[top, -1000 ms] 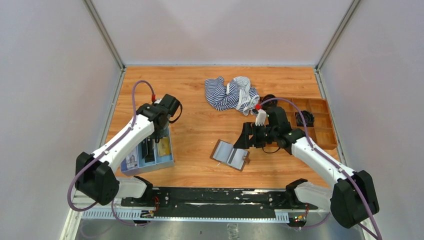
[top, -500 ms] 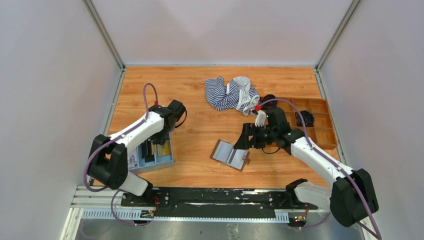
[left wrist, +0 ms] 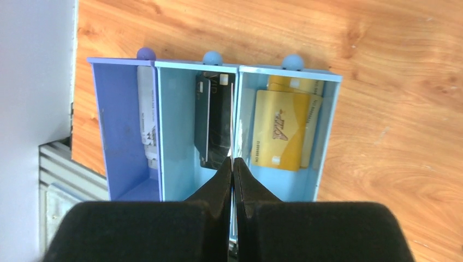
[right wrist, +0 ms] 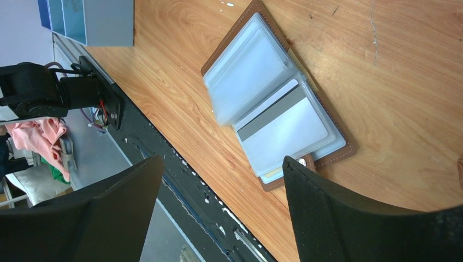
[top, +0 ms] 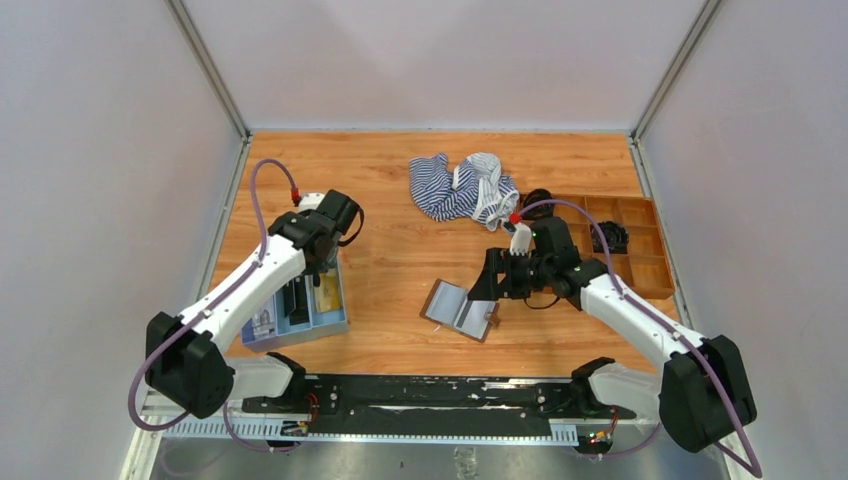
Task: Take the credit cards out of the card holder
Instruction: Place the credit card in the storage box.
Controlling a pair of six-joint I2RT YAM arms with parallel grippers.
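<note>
Card holder (top: 459, 311) lies open on the wooden table (top: 390, 200), near the front edge and right of the middle. In your right wrist view its brown cover is down and its clear pockets face up (right wrist: 275, 103), with a greyish credit card (right wrist: 284, 124) bearing a dark stripe tucked in one pocket. Your right gripper (top: 490, 283) hangs close over the holder with its fingers (right wrist: 355, 218) spread wide, holding nothing. Your left gripper (left wrist: 233, 164) is over the light-blue tray (top: 330, 325) on the left side of the table, its fingers pressed together above the wall between the middle and right compartments. A thin pale edge runs up from the tips, and you cannot tell what it is. Yellowish-gold credit cards (left wrist: 279, 131) lie in the right compartment, dark cards (left wrist: 215, 123) in the middle one, and pale cards lie flat in the left.
</note>
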